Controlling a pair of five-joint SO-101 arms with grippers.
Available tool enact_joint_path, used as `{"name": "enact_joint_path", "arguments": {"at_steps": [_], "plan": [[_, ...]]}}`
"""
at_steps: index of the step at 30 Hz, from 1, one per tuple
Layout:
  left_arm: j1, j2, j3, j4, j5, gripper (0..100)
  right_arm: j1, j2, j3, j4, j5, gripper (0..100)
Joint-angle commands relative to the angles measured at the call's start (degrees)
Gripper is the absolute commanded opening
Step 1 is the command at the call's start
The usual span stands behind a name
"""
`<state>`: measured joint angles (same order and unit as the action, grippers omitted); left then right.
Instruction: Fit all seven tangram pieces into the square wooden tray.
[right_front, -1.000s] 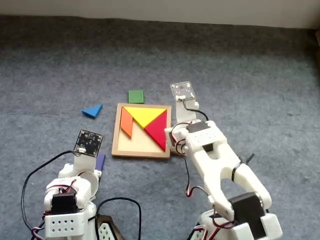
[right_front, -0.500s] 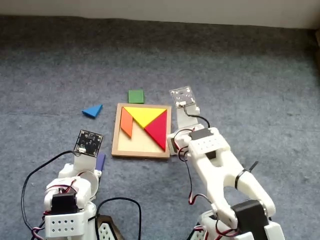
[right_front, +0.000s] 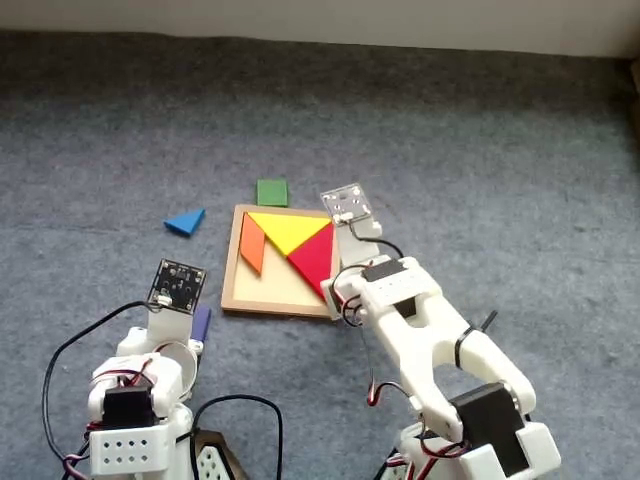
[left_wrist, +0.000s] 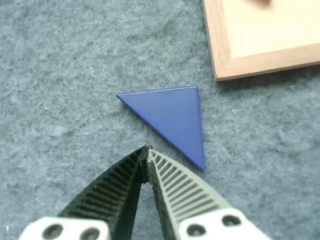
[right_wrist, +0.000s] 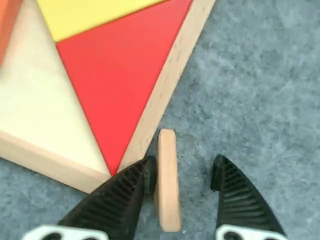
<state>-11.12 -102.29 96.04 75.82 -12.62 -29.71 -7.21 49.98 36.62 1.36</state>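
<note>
So, over the last second the right arm (right_front: 425, 335) has swung its wrist in toward the tray (right_front: 232, 262). The right gripper (right_wrist: 184, 165) now sits at the tray's near right corner instead of out past the right rim. Its fingers (right_wrist: 122, 197) are spread open around a wood-coloured piece (right_wrist: 167, 185) standing on edge just outside that rim. One finger looks to be touching it and the other is apart, so nothing is clamped yet. Looks like a grab being lined up, which would make this the fourth piece in. The tray and the left arm haven't budged.

Inside the tray there's an orange piece (right_front: 252, 246) by the left rim, a yellow triangle (right_front: 285, 232) along the far rim and a red triangle (right_front: 315, 258) against the right rim. The near part of the tray floor is bare, so there's room. The gripper is working tight against the rim though, and could easily nudge the tray.

The left gripper (left_wrist: 146, 152) is pinched fully closed on nothing, its tip just short of a dark blue triangle (left_wrist: 172, 117) lying flat off the tray's near left corner. A green square (right_front: 271, 192) sits just beyond the far rim and a light blue triangle (right_front: 186, 221) is off the far left corner, both with open surface around them
</note>
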Motion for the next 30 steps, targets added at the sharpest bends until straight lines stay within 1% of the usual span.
{"name": "enact_joint_path", "arguments": {"at_steps": [1, 5, 9, 15, 20, 25, 27, 30], "plan": [[-0.2, -1.5, 1.1, 0.3, 0.2, 1, -1.4, 2.0, -0.2, 0.0, 0.3, 19.4], [-0.2, -1.5, 1.1, 0.3, 0.2, 1, -1.3, 2.0, -0.2, 0.0, 0.8, 11.9], [-0.2, -1.5, 1.1, 0.3, 0.2, 1, -1.5, 2.0, -0.2, 0.0, 5.6, 5.7], [-0.2, -1.5, 1.1, 0.3, 0.2, 1, -1.3, 1.8, -0.2, 0.0, 5.9, 0.5], [-0.2, -1.5, 1.1, 0.3, 0.2, 1, -1.2, -6.9, 0.3, 0.0, 6.0, 0.5], [-0.2, -1.5, 1.1, 0.3, 0.2, 1, -1.4, -19.2, 5.7, 3.3, 5.9, 0.8], [-0.2, -1.5, 1.1, 0.3, 0.2, 1, -1.6, -22.1, 7.5, 4.0, 5.5, 4.9], [-0.2, -1.5, 1.1, 0.3, 0.2, 1, -3.0, -22.0, 9.2, 4.5, 5.5, 16.3]]}}
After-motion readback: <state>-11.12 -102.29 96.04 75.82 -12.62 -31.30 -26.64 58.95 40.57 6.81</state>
